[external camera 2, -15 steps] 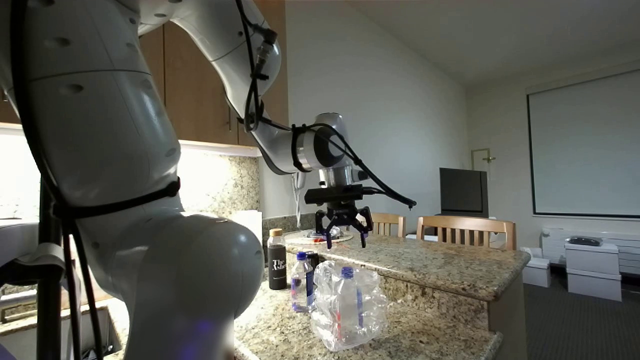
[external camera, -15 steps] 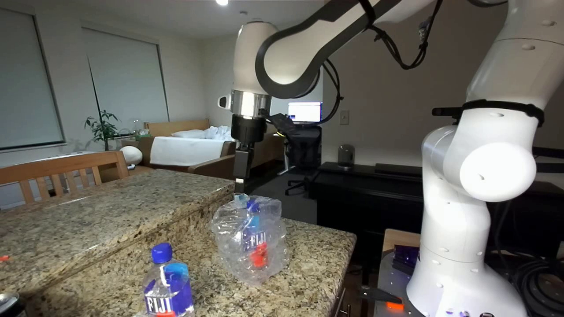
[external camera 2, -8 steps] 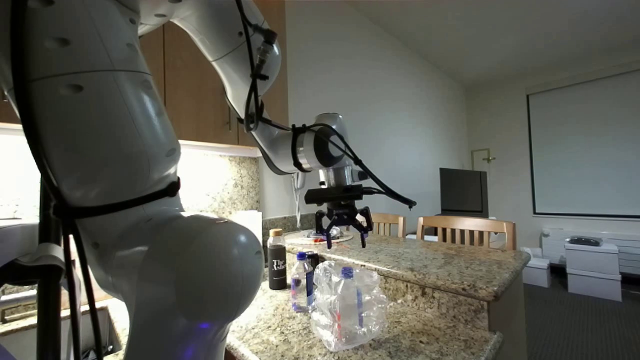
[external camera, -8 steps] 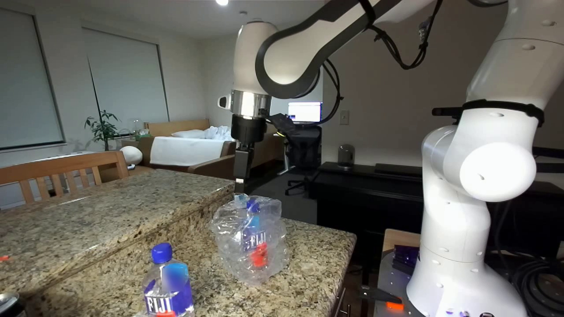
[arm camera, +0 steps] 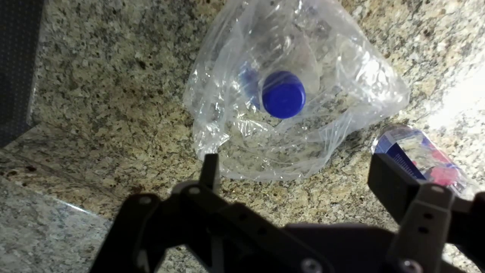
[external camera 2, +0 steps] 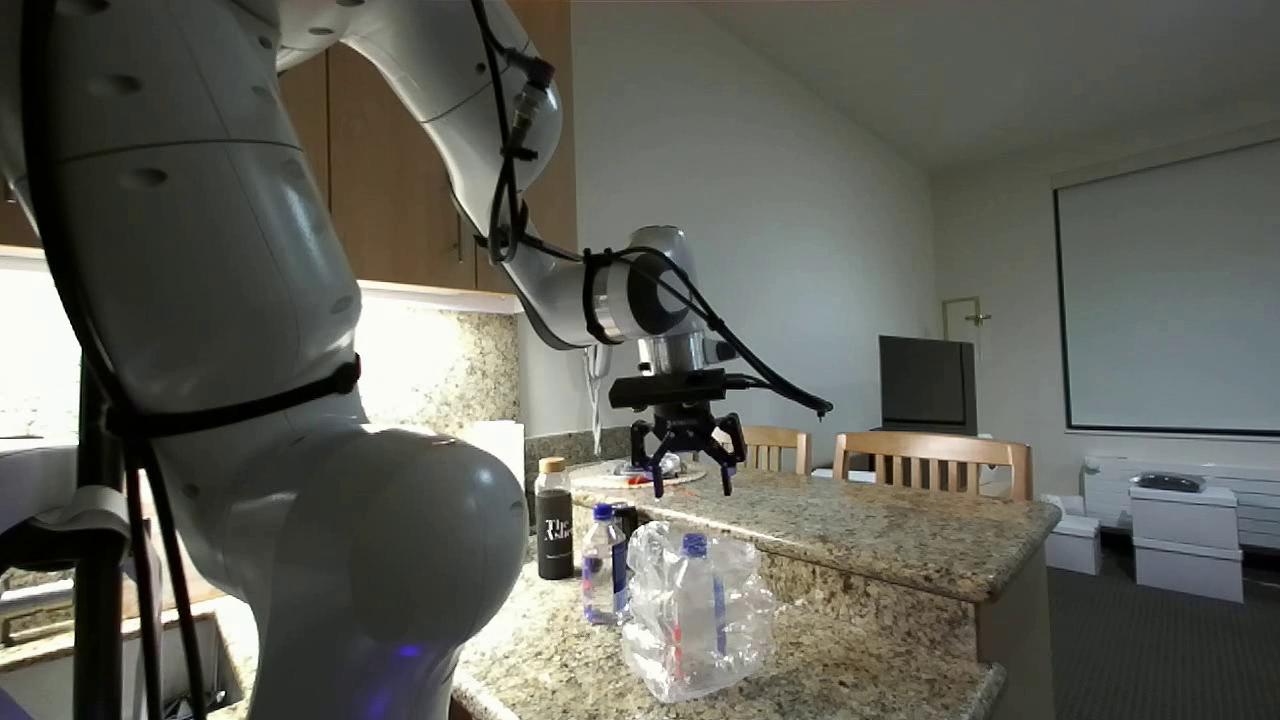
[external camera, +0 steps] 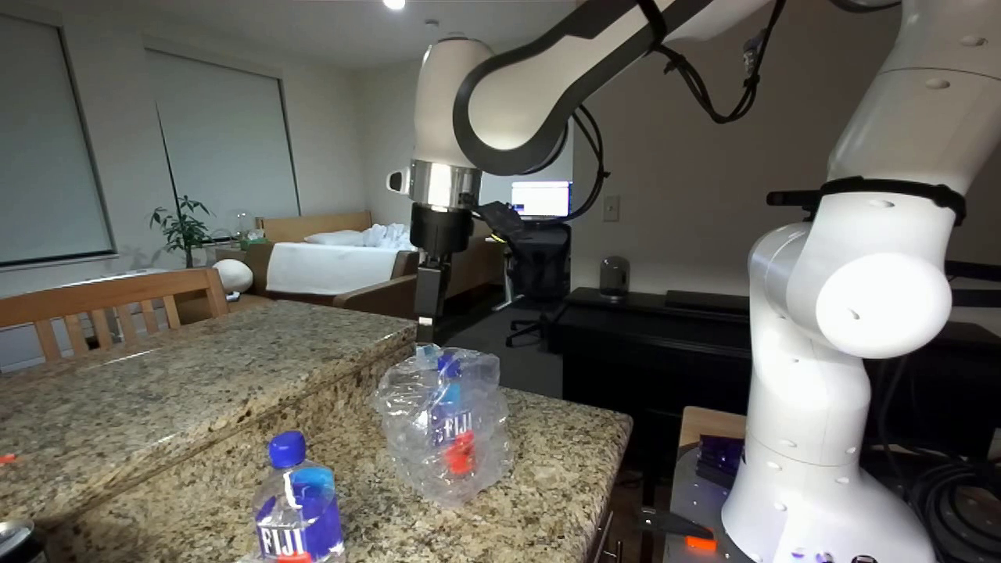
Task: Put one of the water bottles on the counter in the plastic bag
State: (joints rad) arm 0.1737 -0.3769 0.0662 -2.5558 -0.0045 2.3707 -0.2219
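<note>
A clear plastic bag (external camera: 491,422) stands on the lower granite counter and also shows in an exterior view (external camera 2: 745,615) and the wrist view (arm camera: 212,102). A water bottle with a blue cap (arm camera: 283,94) stands upright inside the bag; its FIJI label (external camera: 457,424) shows through the plastic. A second blue-capped water bottle (external camera: 297,508) stands on the counter beside the bag, also seen in an exterior view (external camera 2: 602,572) and at the wrist view's right (arm camera: 416,159). My gripper (external camera 2: 692,490) is open and empty, pointing down above the bag, apart from both bottles.
A dark bottle with a wooden cap (external camera 2: 555,525) and a dark can (external camera: 19,541) stand near the second bottle. The raised granite ledge (external camera: 195,375) runs alongside the lower counter (external camera: 563,438). A round mat with items (external camera 2: 600,477) lies on the ledge.
</note>
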